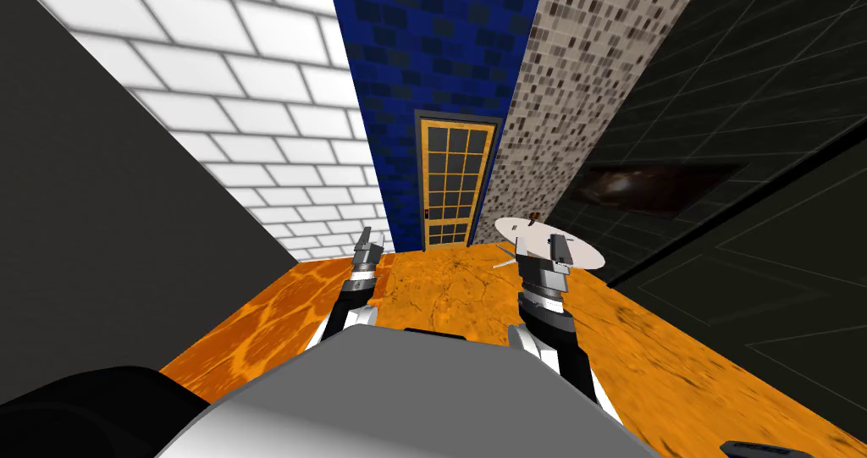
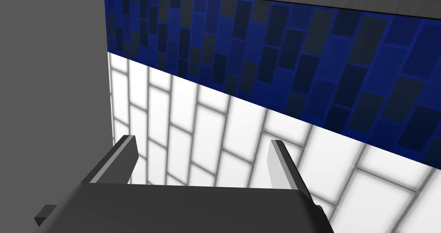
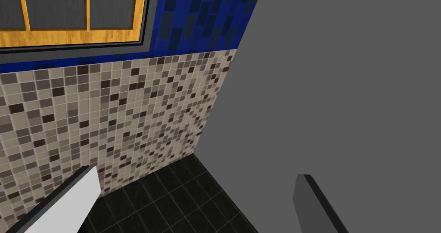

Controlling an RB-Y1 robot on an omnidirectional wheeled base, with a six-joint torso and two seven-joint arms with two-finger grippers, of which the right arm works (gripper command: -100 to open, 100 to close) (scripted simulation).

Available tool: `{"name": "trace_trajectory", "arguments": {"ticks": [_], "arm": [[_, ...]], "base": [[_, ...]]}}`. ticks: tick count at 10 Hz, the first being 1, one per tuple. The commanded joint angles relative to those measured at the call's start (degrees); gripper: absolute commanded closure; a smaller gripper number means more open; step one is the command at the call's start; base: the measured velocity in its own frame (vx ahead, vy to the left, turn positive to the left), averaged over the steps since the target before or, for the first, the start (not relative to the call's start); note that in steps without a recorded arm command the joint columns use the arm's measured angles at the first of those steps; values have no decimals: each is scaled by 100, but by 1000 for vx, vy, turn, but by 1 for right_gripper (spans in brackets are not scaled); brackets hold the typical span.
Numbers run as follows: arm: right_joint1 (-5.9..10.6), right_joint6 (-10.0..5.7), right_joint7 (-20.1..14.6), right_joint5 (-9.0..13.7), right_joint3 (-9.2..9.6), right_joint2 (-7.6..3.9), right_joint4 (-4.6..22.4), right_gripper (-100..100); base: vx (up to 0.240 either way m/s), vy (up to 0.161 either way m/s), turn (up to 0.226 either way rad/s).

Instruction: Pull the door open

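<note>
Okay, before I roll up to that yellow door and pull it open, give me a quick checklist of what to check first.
1. Reach to the door: not ok; it stands far off across the orange floor.
2. Finding the handle: ok; small and dark, on the door's left edge.
3. The left gripper open and empty: ok.
4. The right gripper open and empty: ok.
5. Clear path: cannot tell; the round white table stands right of the door.

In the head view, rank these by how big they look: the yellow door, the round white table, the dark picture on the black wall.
1. yellow door, largest.
2. dark picture, close to the door in area, so that order is unsure.
3. round white table, clearly smallest.
</note>
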State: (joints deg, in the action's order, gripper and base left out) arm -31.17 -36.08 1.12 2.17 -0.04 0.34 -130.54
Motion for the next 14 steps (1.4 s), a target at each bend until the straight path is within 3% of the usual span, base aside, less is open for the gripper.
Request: {"name": "trace_trajectory", "arguments": {"ticks": [1, 6, 14], "arm": [[41, -53, -176, 140, 25, -74, 193, -100], [172, -222, -745, 591, 104, -263, 815, -100], [351, -452, -1518, 1204, 212, -454, 1660, -100]], "base": [[68, 26, 120], [165, 31, 166], [113, 22, 127]]}}
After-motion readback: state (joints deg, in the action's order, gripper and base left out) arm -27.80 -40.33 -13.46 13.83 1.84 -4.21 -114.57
